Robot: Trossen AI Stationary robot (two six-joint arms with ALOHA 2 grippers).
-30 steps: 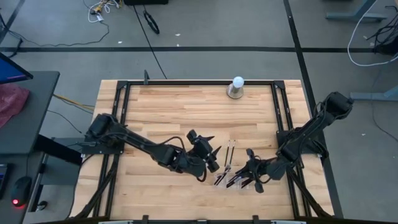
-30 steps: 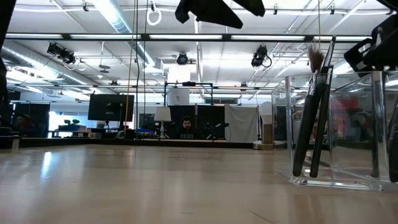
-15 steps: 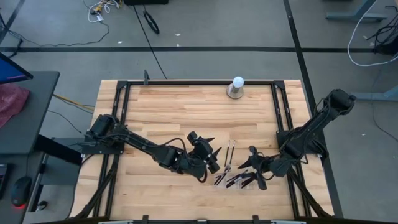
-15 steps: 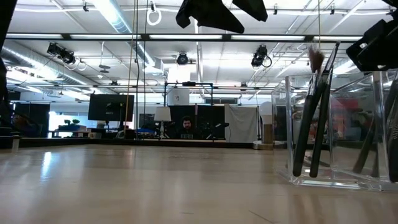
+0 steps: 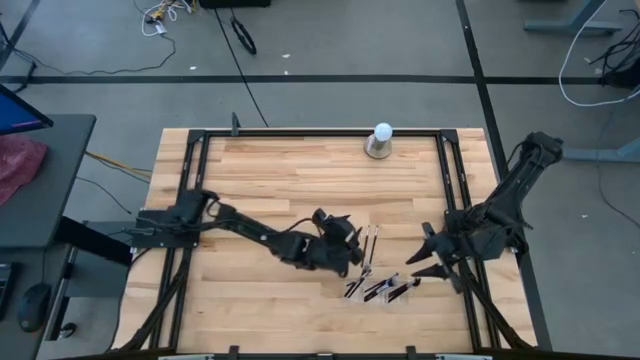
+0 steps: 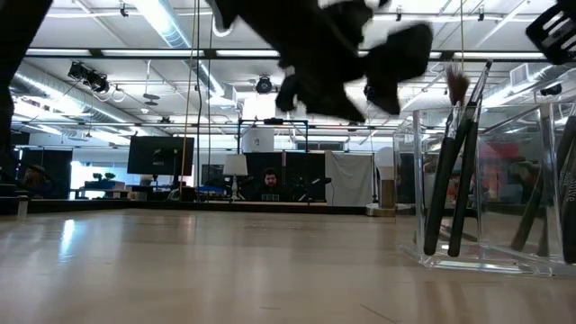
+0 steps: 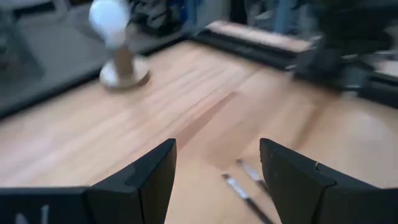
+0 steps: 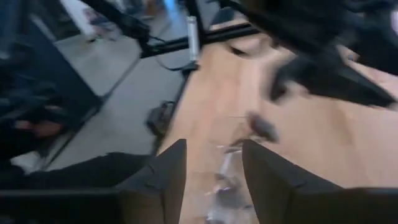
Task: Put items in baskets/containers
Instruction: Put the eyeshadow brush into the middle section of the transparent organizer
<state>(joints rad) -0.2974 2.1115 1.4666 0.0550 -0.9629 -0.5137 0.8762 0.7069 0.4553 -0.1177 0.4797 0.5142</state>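
A clear plastic container (image 5: 381, 289) stands near the table's front edge and holds several dark-handled brushes (image 6: 453, 171), which lean against its walls. Two more brushes (image 5: 370, 247) lie side by side on the wood just beyond it. My left gripper (image 5: 352, 250) hovers open right beside their left side; in its wrist view their silvery ends (image 7: 244, 186) show between the fingers. My right gripper (image 5: 421, 259) is open and holds nothing, to the right of the container (image 8: 225, 180), with its fingers pointing at it.
A white ball on a grey round base (image 5: 380, 141) stands at the table's far edge. Black frame rails (image 5: 455, 190) run along the table's sides. Bare wood (image 5: 270, 190) lies between the arms and the far edge.
My right gripper has opened over the container and drawn back up and toward the table's right edge. A brush now leans in the container's right part. My left gripper has sunk and gone toward the right, up to the two brushes on the table.
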